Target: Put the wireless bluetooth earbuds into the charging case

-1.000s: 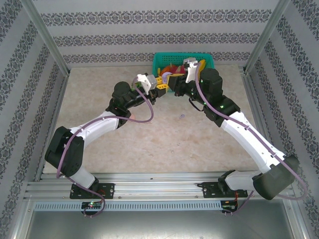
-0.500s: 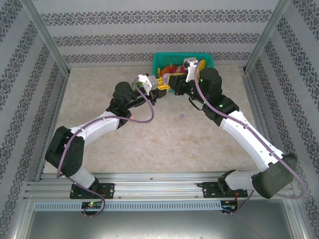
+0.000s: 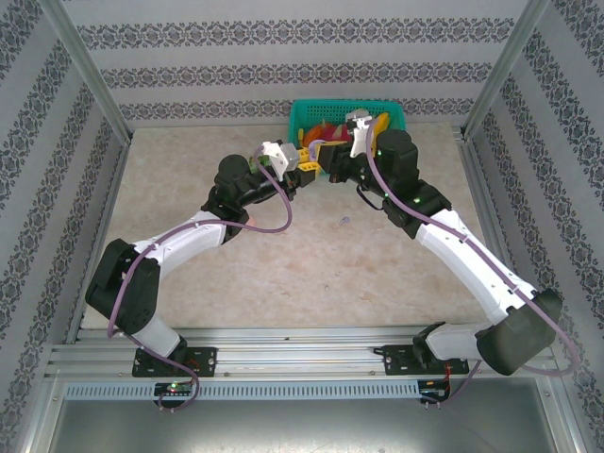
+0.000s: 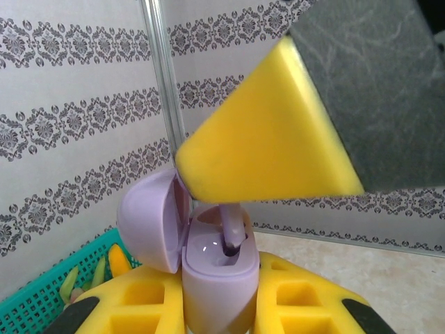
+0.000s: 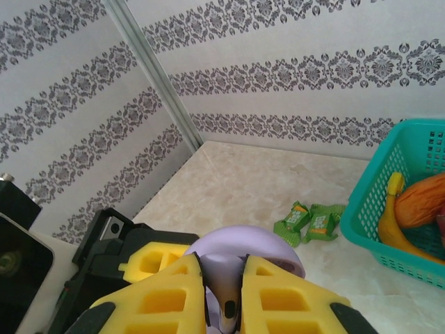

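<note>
- Patterned wallpaper backs a beige table (image 3: 311,274), with a teal basket (image 3: 307,111) at its far edge, just behind where the two arms meet.
- Left gripper (image 4: 217,309) has its yellow fingers closed round the lilac charging case (image 4: 212,278). It holds the case upright with the lid (image 4: 149,223) swung back, so the sockets face up.
- Right gripper (image 5: 222,285) pinches a lilac earbud (image 4: 233,233) from above; its stem reaches into one socket, by my judgement not pressed home.
- Gripping the case gives the other arm a steady target.
- A pale speck (image 3: 344,219) on the table near the right arm may be another earbud; it is too small to tell.
</note>
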Motion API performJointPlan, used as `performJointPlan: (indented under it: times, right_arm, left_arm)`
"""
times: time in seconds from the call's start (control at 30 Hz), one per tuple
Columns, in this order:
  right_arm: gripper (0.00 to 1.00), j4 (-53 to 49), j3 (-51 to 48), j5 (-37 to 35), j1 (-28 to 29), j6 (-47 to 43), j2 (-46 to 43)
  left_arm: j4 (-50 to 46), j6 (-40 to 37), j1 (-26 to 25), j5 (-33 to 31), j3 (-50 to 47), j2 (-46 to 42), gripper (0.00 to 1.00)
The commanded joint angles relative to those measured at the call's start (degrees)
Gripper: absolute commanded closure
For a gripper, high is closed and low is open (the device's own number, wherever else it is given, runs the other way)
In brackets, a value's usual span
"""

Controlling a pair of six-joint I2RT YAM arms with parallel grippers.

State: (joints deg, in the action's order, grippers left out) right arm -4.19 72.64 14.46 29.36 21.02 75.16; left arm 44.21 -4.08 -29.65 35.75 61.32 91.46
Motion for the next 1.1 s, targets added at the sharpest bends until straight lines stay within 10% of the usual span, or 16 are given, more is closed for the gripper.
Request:
performJointPlan:
  times: [0.0,1.07]
  right_arm:
    - [0.86,-2.1,-1.4,1.1,0.0,-1.6,-0.5]
    - [0.72,-7.6,1.6,-0.8,1.8,-7.9,-0.1]
  left_arm:
    - [1.9,0.3,-0.8,0.4,2.0,0.4,1.00]
    - [2.1,1.8,-0.9,0.7,2.2,1.4,1.00]
